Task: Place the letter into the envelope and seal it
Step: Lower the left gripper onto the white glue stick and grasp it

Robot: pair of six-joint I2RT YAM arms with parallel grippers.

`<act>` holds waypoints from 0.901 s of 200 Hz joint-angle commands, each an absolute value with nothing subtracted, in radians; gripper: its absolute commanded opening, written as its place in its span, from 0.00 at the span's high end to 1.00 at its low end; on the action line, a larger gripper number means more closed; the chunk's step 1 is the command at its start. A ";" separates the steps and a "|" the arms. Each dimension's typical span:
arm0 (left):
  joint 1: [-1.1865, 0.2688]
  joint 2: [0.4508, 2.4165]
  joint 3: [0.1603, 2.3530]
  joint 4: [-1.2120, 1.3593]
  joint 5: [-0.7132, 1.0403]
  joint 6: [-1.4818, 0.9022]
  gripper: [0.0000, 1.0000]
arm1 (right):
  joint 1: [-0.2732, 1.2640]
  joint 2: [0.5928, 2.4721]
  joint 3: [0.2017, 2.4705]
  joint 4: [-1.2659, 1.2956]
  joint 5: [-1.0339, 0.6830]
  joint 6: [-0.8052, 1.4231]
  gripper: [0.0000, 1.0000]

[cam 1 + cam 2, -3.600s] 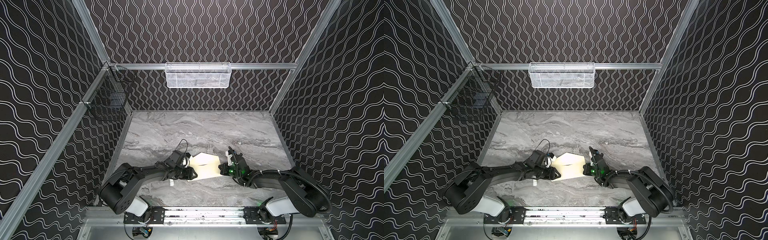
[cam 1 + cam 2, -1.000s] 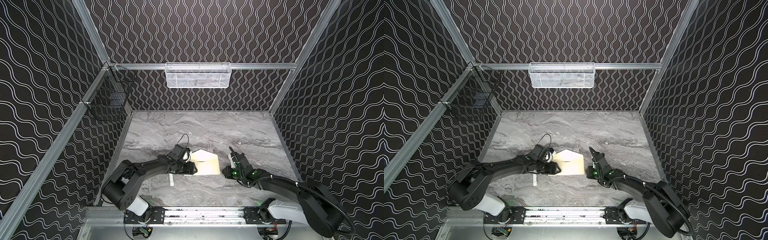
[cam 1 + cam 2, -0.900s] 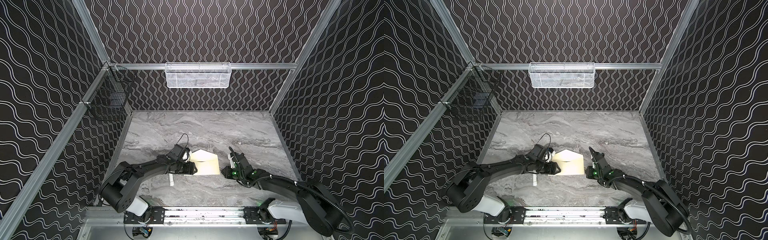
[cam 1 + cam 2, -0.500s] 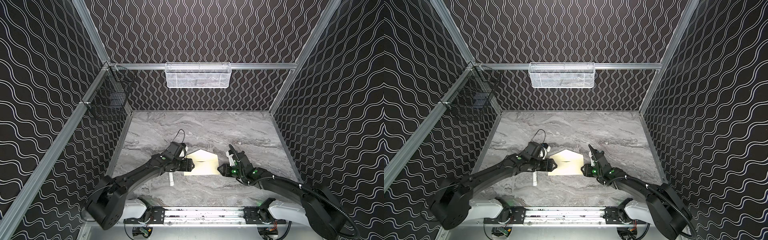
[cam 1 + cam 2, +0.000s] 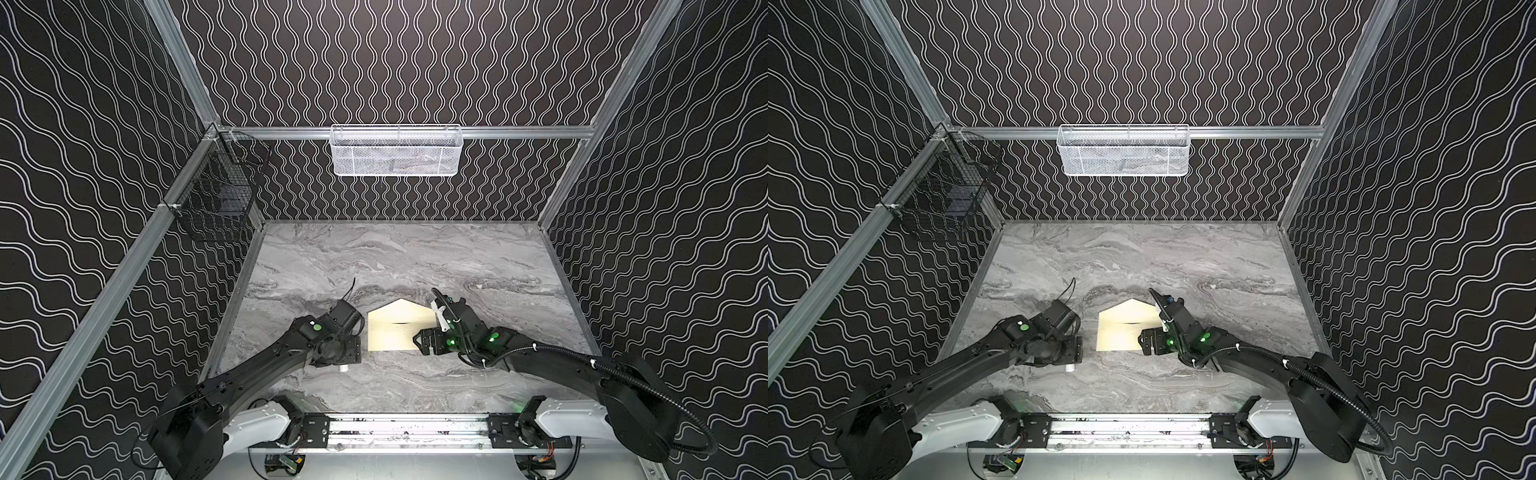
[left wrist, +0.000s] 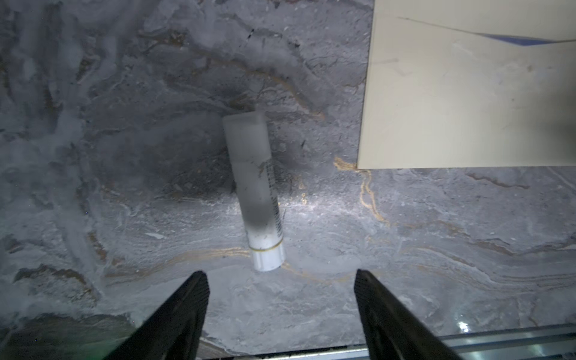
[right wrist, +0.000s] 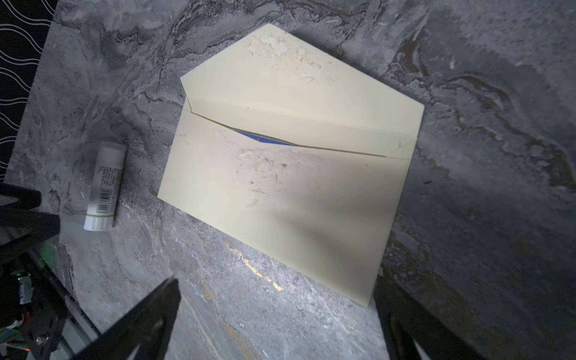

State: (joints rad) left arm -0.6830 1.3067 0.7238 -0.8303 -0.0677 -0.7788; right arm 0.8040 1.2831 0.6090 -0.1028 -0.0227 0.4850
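Note:
The cream envelope [image 5: 392, 332] [image 5: 1121, 332] [image 7: 280, 187] lies flat near the middle front of the table, its pointed flap open and facing the back wall. A blue sliver of the letter [image 7: 261, 139] [image 6: 523, 40] shows in the envelope's mouth; the rest is hidden inside. My left gripper [image 5: 351, 356] [image 6: 279, 276] is open, hanging left of the envelope over a white glue stick [image 6: 254, 190] [image 7: 104, 184]. My right gripper [image 5: 424, 343] [image 7: 277, 290] is wide open at the envelope's near right corner, holding nothing.
The marble table [image 5: 415, 257] is walled on three sides. A white mesh basket [image 5: 397, 151] hangs on the back wall and a black wire basket [image 5: 216, 203] on the left wall. A metal rail [image 5: 407, 428] runs along the front edge.
My right gripper has opened wide. My left gripper has pulled back leftward off the envelope's left edge, opened further and now hangs over the glue stick. The envelope lies free.

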 commanded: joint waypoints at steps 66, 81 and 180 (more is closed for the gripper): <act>-0.684 1.505 0.660 -0.685 -0.074 -0.808 0.46 | 0.806 1.288 0.597 -0.107 -0.025 0.458 0.00; -0.685 1.521 0.656 -0.679 -0.084 -0.805 0.52 | 0.805 1.285 0.592 -0.103 -0.027 0.460 0.00; -0.685 1.550 0.660 -0.677 -0.141 -0.755 0.72 | 0.803 1.255 0.597 -0.126 -0.040 0.461 0.00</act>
State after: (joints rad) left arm -0.6865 1.5494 0.6632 -0.6971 -0.0711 -0.7841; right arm 0.8040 1.2705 0.5938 -0.1066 -0.0360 0.4618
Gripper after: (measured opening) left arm 0.297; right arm 0.995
